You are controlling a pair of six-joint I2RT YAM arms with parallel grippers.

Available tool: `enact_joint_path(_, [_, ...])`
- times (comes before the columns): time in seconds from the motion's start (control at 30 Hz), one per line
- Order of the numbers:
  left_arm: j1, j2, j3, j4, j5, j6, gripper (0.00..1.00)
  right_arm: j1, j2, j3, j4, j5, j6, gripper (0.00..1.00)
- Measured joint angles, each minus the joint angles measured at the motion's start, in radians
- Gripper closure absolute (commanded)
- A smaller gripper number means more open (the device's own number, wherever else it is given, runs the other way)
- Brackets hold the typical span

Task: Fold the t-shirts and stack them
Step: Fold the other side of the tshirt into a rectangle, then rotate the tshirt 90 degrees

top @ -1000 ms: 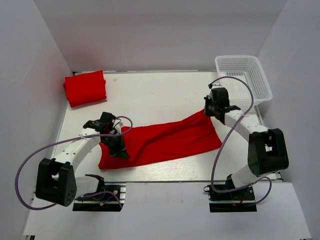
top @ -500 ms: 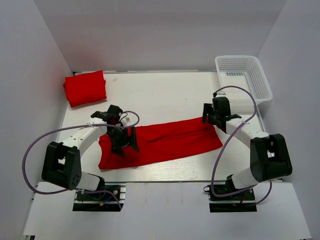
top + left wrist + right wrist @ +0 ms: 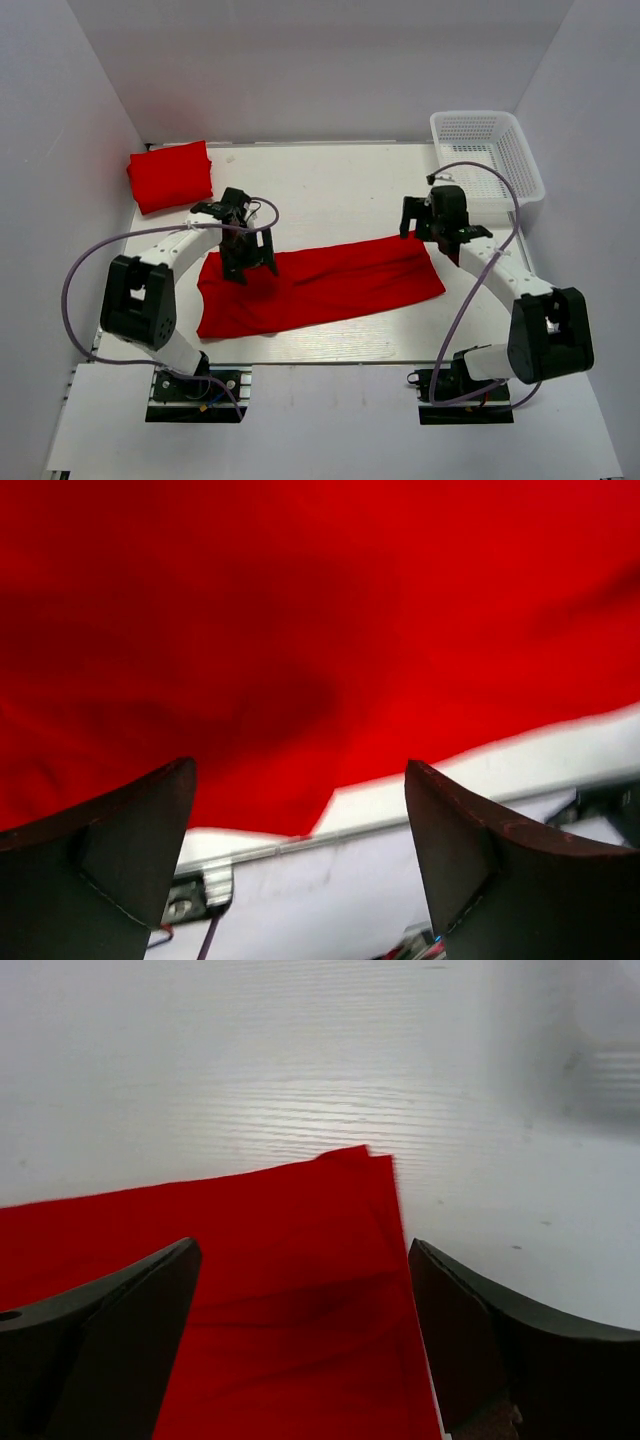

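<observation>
- While both grippers hang wide open with nothing held, the shirt (image 3: 330, 285) lies flat on the table (image 3: 330, 180) as a long strip, apparently doubled lengthwise.
- Left gripper (image 3: 249, 270): fingers spread, tips down over the strip's left end. In the wrist view red cloth (image 3: 300, 610) fills the space ahead of and between the fingers (image 3: 120, 840); its near edge and bare table show at the finger roots.
- Right gripper (image 3: 428, 236): fingers spread over the strip's far right corner. The wrist view puts that corner (image 3: 360, 1160) just ahead of the gap, nearer the right finger, with cloth running back between both.
- Contact with the cloth: can't tell for either gripper, but neither is pinching.
- Folded shirt (image 3: 170, 175) sits well beyond the left fingers at the far left corner. Basket (image 3: 490, 150) sits beyond the right fingers and looks empty.
- Step, my read: lengthwise fold is laid; crosswise fold is due.
- Next move calls for pinching every layer at one short end, lifting low, carrying it over to meet the other end, and keeping the edges square.
- Risk: catching only the top layer, which would peel the fold open.
- After that: carry the bundle onto the folded shirt.
</observation>
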Motion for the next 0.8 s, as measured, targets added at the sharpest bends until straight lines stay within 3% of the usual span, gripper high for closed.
enact_joint_path(0.27, [0.043, 0.158, -0.028, 0.115, -0.089, -0.095, 0.1, 0.041, 0.196, 0.062, -0.011, -0.257, -0.034, 0.1])
enact_joint_path(0.53, [0.088, 0.215, -0.002, 0.097, -0.089, -0.166, 0.1, 0.045, 0.312, 0.068, -0.013, -0.314, 0.006, 0.1])
enact_joint_path(0.67, [0.102, 0.379, 0.195, -0.025, -0.1, -0.179, 0.1, 0.045, 0.303, 0.042, 0.016, -0.31, 0.018, 0.1])
enact_joint_path(0.8, [0.102, 0.675, 0.66, -0.158, -0.077, -0.156, 0.12, 0.047, 0.237, -0.057, 0.09, -0.35, 0.013, 0.1])
